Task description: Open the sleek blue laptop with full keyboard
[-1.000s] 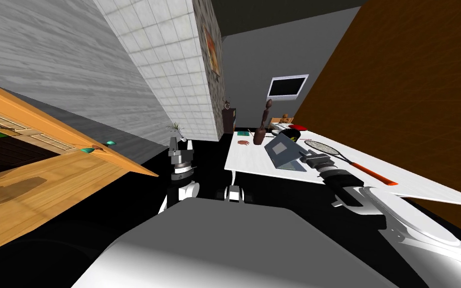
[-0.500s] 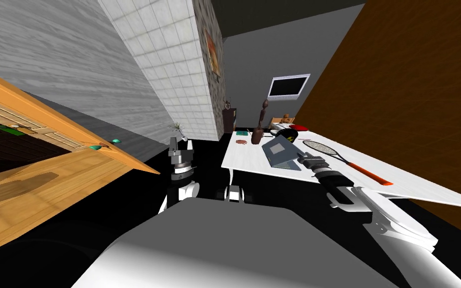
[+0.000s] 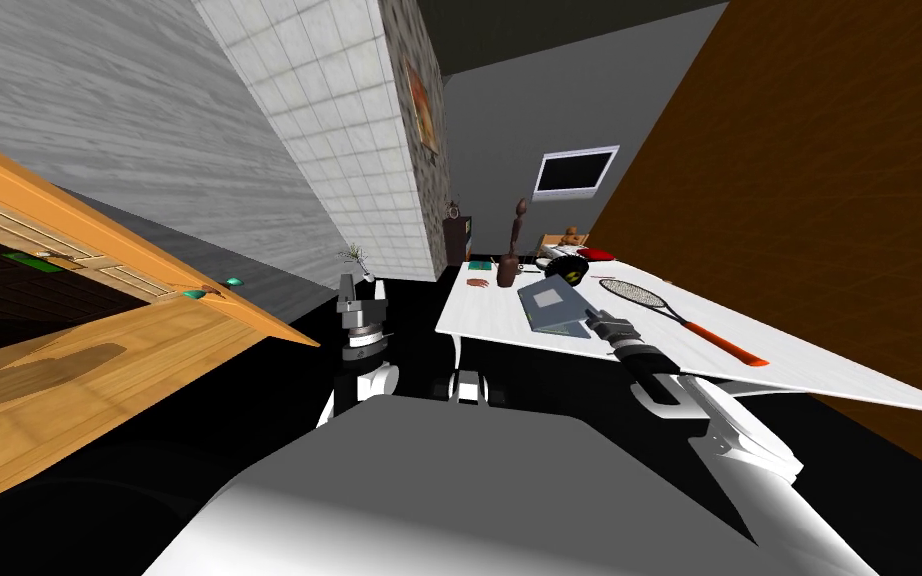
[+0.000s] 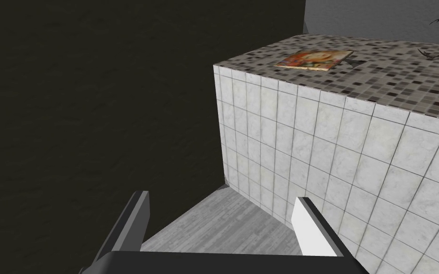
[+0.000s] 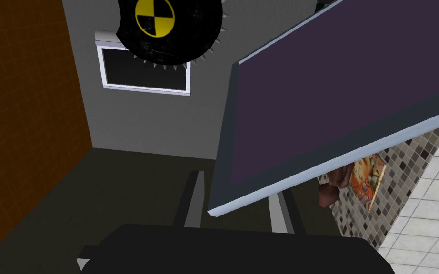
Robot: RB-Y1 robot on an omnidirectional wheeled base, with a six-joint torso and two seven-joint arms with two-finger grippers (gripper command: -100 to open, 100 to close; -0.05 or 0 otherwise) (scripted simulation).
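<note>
Left gripper [image 4: 221,197]: wide open, empty.
Right gripper [image 5: 236,195]: fingers narrowed on the laptop [image 5: 337,95] lid's corner.
Laptop: on table [image 3: 484,310], near its edge; lid part raised, hinge far, long axis crosswise to my arm.
Mark: yellow-black circle on disc [image 5: 190,38].
Change: head camera moved; same grip.

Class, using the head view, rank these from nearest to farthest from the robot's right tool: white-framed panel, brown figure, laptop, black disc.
1. laptop, at the right tool, near the table front edge.
2. black disc, just beyond the laptop.
3. brown figure, farther back, toward the left.
4. white-framed panel, on the far grey wall.
</note>
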